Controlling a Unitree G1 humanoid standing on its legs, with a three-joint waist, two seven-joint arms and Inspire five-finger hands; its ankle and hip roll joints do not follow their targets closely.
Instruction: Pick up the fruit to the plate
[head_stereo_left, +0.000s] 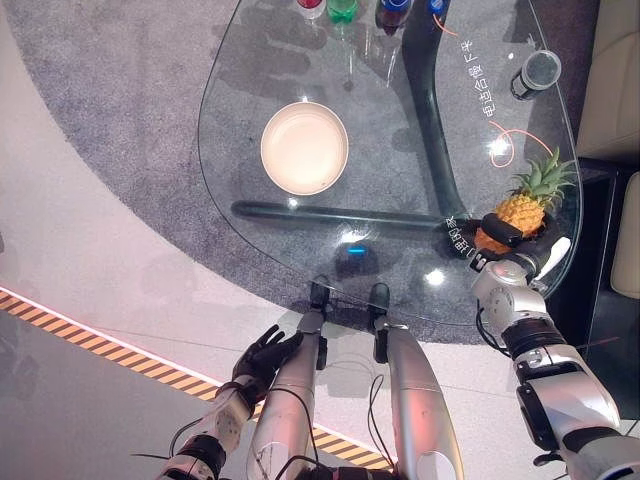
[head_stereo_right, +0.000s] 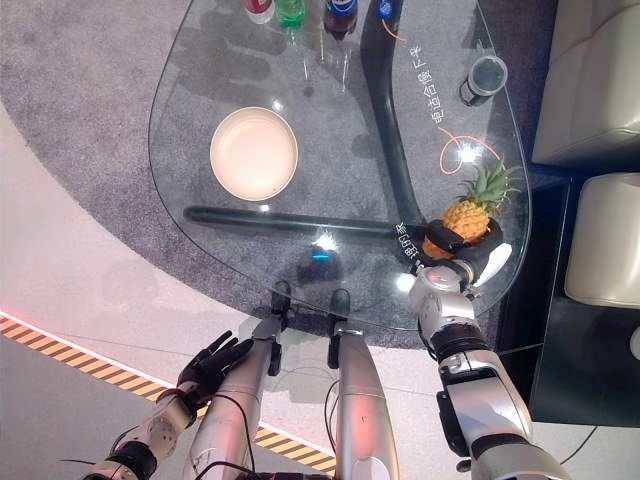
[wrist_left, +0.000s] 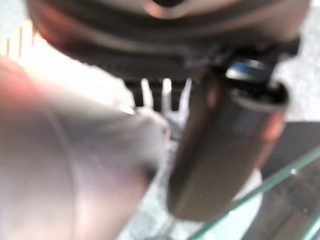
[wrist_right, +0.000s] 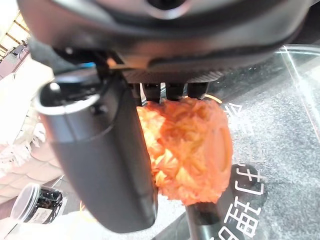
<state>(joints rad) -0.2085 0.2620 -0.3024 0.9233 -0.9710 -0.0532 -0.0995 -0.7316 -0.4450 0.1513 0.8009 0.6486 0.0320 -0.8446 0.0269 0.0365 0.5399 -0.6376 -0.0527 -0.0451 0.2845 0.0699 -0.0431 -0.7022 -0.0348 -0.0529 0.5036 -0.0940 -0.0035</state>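
1 pineapple (head_stereo_left: 521, 213) sits gripped in the right hand (head_stereo_left: 505, 247) on the glass counter (head_stereo_left: 400, 250); 1 plate (head_stereo_left: 304, 147) well apart; left hand (head_stereo_left: 265, 355) hangs relaxed, fingers straight; 3 bottles (head_stereo_left: 341, 9) cut off.

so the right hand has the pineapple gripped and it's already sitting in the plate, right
Not in the plate. The right hand is curled round the pineapple at the table's right edge, as the left eye view shows; the plate lies apart, further left. The right wrist view confirms the grip.
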